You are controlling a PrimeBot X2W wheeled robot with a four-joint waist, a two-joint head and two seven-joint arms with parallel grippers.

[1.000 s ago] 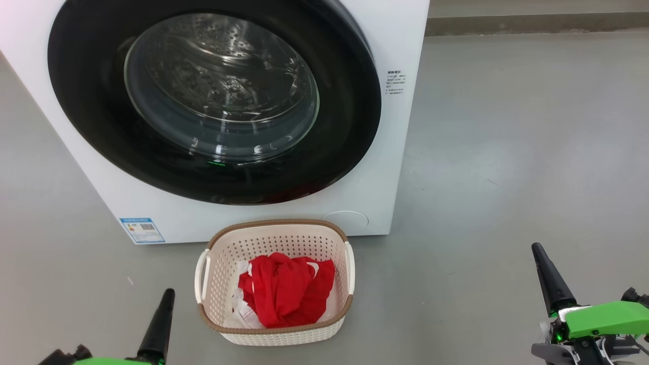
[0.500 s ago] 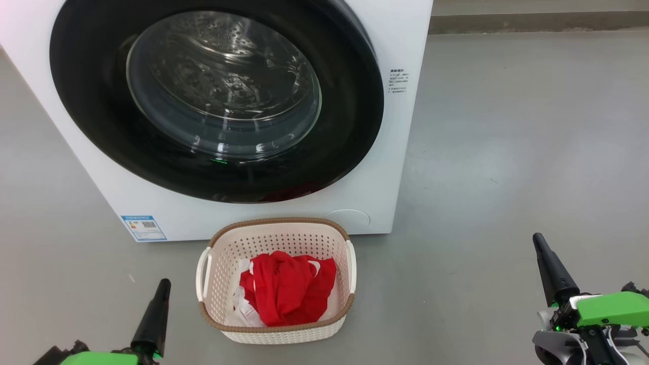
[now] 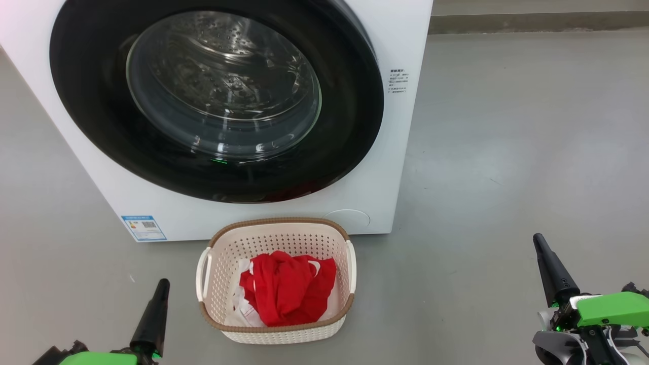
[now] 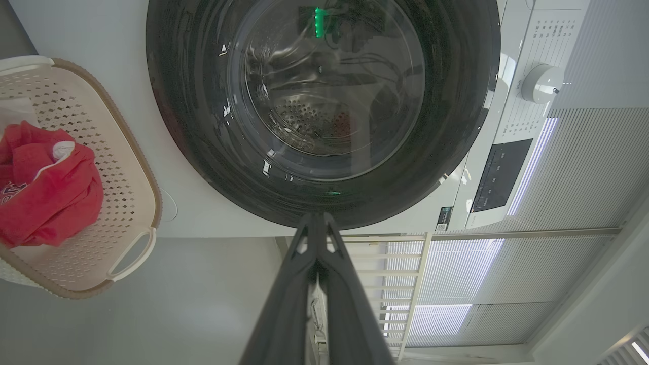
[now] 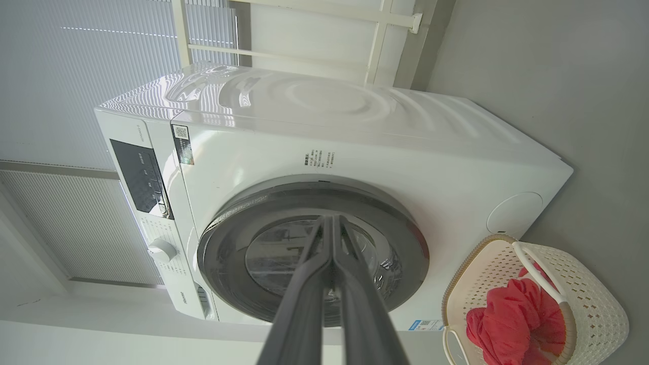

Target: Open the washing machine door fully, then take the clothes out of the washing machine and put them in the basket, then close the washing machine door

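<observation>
1. At the lower left of the head view, the left end effector [image 3: 162,288], two long dark fingers on a green-cased wrist, has its fingers pressed together into one tapering point. It grips nothing and touches nothing.
2. At the lower right, the right end effector [image 3: 539,244] has the same dark fingers, also closed flat against each other and empty. It hangs over the smooth grey floor [image 3: 507,152], well apart from everything else.
3. Between the two, nearer the left one, the small cream plastic basket [image 3: 276,222] with perforated sides, a brown rim and white side handles stands upright on the floor.
4. Inside the basket lie the soft bright red cloth pieces [image 3: 286,294], bunched in a heap. A smaller white cloth piece [image 3: 242,310] shows under their left edge.
5. Just behind the basket stands the big white front-loading washing machine [image 3: 403,132]. A small blue label [image 3: 143,228] sits at the lower left corner of its front.
6. The large round door [image 3: 350,126], with a wide glossy black rim and a bulging clear glass bowl, lies shut against the machine's front. The perforated steel drum [image 3: 223,56] shows through the glass.
7. In the right wrist view, a dark control panel [image 5: 139,175] and a round white knob [image 5: 162,250] sit on the machine's front, beside the door.
</observation>
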